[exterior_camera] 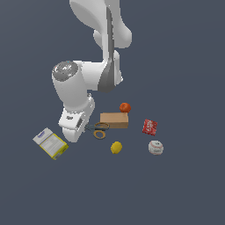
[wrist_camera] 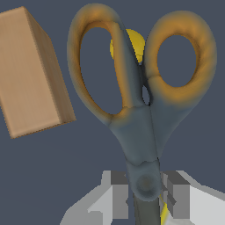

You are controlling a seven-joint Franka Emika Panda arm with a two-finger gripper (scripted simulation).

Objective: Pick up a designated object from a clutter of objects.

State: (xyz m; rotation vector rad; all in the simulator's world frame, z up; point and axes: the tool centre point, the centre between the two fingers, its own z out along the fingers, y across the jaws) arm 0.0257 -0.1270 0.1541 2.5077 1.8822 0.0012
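Note:
The scissors (wrist_camera: 140, 132) fill the wrist view, tan-orange loop handles pointing away from me and dark grey blades running in between my fingers. My gripper (wrist_camera: 147, 193) is shut on the scissors at the pivot, one finger pad (wrist_camera: 119, 193) against each side. In the exterior view the scissors (exterior_camera: 100, 130) are held up off the surface near the brown cardboard box (exterior_camera: 114, 119), and my gripper (exterior_camera: 84, 128) is at their blade end, fingertips hidden by the hand. The yellow lemon (wrist_camera: 132, 44) shows behind the handles.
The brown cardboard box (wrist_camera: 33, 72) stands below and beside the scissors. Around them lie an orange ball (exterior_camera: 125, 107), a red packet (exterior_camera: 150, 127), a white baseball (exterior_camera: 155, 147), the lemon (exterior_camera: 116, 147) and a grey-and-yellow box (exterior_camera: 50, 143).

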